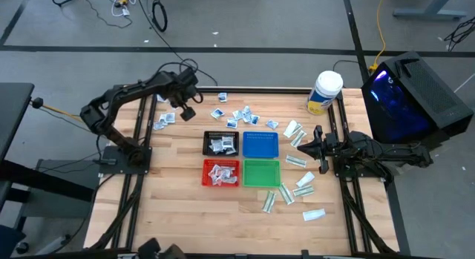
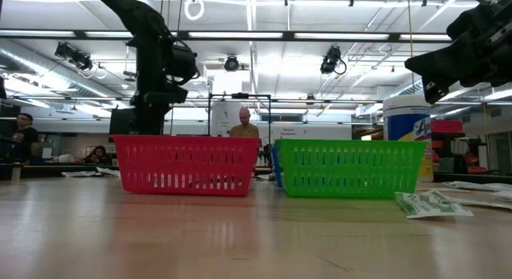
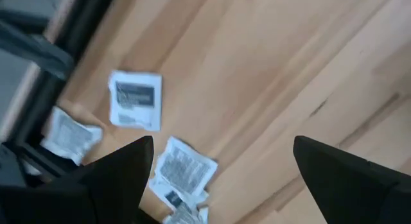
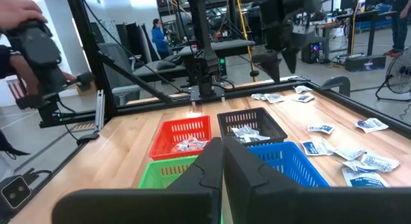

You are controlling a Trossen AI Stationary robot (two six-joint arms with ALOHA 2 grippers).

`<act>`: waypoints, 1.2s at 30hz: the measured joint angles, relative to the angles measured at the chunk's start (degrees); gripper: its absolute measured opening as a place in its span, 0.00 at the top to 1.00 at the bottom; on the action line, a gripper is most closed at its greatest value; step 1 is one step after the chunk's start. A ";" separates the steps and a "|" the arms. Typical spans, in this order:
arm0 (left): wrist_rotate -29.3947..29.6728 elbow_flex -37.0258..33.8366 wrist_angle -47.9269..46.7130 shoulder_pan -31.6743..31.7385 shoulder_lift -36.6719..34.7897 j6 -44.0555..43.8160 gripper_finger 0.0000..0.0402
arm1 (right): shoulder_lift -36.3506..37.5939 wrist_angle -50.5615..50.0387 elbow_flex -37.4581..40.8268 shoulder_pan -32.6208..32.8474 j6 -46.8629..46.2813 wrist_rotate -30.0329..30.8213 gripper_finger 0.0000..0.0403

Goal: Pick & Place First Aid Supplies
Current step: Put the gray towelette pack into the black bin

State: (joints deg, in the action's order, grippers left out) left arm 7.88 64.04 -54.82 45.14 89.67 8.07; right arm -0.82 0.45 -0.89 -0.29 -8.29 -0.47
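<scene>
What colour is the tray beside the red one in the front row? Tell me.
Green tray, clearest in the low view.

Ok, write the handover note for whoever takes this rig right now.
Left claw: open, empty, above loose square packets near the table's far left edge.
Right claw: shut, empty, at the right side by the long green packets.
Done: packets lie in the black tray and red tray.
Blue tray and green tray look empty.
Left: many packets lie scattered on the table, far side and right.
</scene>
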 joint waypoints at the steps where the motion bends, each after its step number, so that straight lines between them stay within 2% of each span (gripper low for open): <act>1: -0.51 -0.01 -0.43 0.65 0.44 0.00 0.05 | 0.00 0.00 0.00 0.00 0.02 -0.02 0.96; 10: -1.03 0.82 -2.14 6.13 3.89 0.05 0.05 | 0.00 -0.02 0.00 0.00 0.01 0.00 0.96; 19: -1.07 0.97 -2.25 10.03 10.23 0.85 0.05 | 0.00 0.00 0.00 0.01 0.01 -0.01 0.96; 32: -1.07 12.28 -4.45 12.95 19.24 4.49 0.05 | 0.00 0.00 -0.02 0.00 0.01 -0.01 0.96; 36: -1.07 13.72 -4.49 13.59 22.14 6.40 0.05 | 0.00 0.00 0.00 0.01 0.01 -0.02 0.96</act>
State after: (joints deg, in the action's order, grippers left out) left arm 6.81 77.76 -59.31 58.73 111.81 14.47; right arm -0.82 0.45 -0.89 -0.28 -8.28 -0.49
